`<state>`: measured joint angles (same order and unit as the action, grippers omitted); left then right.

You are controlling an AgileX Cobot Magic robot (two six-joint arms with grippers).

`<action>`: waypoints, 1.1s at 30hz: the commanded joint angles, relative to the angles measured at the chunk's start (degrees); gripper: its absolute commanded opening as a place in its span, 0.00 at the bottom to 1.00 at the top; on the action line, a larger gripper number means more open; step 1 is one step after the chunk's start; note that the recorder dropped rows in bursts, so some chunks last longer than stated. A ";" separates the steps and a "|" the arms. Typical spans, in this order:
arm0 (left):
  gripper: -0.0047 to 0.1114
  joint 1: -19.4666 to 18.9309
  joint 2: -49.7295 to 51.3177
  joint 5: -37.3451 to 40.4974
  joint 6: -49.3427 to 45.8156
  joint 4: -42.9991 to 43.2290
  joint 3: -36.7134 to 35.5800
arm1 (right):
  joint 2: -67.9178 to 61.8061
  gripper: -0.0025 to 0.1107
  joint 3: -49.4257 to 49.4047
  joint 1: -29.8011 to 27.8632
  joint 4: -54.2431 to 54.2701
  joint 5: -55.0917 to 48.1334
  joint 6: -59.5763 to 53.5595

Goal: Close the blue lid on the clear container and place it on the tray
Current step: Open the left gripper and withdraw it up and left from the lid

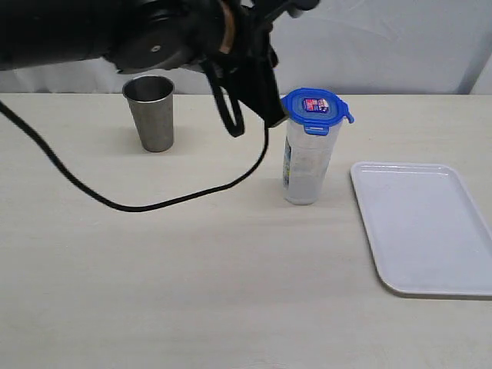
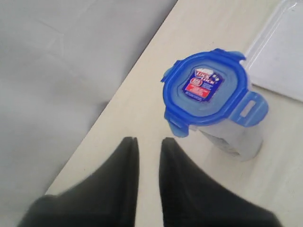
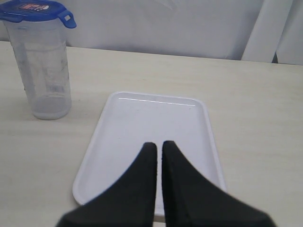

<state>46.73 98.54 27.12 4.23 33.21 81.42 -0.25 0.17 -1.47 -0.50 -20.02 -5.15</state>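
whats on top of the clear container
The blue lid sits on the clear container, sticker up, one flap sticking out. The lid covers the rim, so whether it is seated fully cannot be seen.

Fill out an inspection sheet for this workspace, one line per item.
Surface: pale table, bare apart from the things listed below.
Job's things: blue lid sits on the clear container, with one flap sticking out sideways. The container stands upright on the table, beside the tray and not on it. The tray holds nothing.
Clutter: steel cup, upright and apart from the container.
Grippers: left gripper is just short of the lid, jaws slightly apart and empty. Right gripper is shut and empty, short of the tray's near end.
Cables: black cable loops from the left arm across the table view.
Surroundings: white backdrop.
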 commanded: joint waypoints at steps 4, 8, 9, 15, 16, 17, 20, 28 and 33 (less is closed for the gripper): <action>0.04 -9.76 -3.37 -22.18 0.05 -5.90 -11.14 | 0.25 0.06 -0.17 -0.38 -0.19 0.22 0.01; 0.04 -13.82 -3.01 -29.71 0.30 -5.84 -14.51 | 0.25 0.06 -0.17 -0.38 -3.24 2.33 -0.44; 0.04 -14.70 -3.01 -31.49 0.30 -5.73 -15.10 | 0.25 0.06 -0.17 -0.38 -3.64 3.47 -0.44; 0.04 -20.55 -2.42 -55.60 12.36 4.07 -17.93 | 0.25 0.06 -0.17 -0.38 -1.08 14.10 0.35; 0.04 -21.89 -1.78 -60.63 18.58 9.74 -17.93 | 0.25 0.06 -0.17 -0.38 0.50 16.76 0.82; 0.04 -23.54 -0.80 -66.37 24.49 14.77 -17.70 | 0.25 0.06 -0.17 -0.38 3.19 19.40 1.72; 0.04 -29.68 3.47 -84.71 39.61 25.97 -15.30 | 0.25 0.06 -0.17 -0.38 14.14 24.94 5.15; 0.04 -34.66 13.37 -76.54 49.53 41.89 -5.92 | 0.25 0.06 -0.17 -0.38 16.07 33.57 6.07; 0.04 -31.24 16.25 -72.77 56.64 47.55 -0.69 | -9.26 0.06 4.24 -0.38 16.34 30.18 7.57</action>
<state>13.66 113.88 -47.56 55.99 78.23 78.02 -4.52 1.89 -1.47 15.60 11.46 1.44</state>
